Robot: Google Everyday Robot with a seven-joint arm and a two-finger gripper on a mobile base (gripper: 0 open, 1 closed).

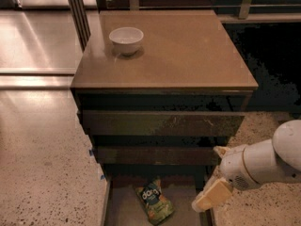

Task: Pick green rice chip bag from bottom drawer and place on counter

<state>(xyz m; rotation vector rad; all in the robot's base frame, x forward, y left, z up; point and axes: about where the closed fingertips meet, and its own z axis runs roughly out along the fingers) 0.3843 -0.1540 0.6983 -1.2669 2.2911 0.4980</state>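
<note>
Office-like interior: speckled terrazzo floor (42, 173), brown drawer cabinet (160, 124) (jaws low right, beside bottom drawer (123, 209))

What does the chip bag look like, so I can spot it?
Under the brown counter, the bottom drawer stands pulled out near the floor. The green rice chip bag lies on its floor, left of the gripper: the only thing visible there, crinkly green with a dark blue round patch bearing white letters.

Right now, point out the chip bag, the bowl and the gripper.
chip bag (154, 202): camera view, middle of the bag, lying in the bottom drawer (123, 210).
bowl (126, 44): camera view, its front wall, at the counter's (188, 51) back left.
gripper (210, 180): camera view, its front end, by the drawer's right edge.
</note>
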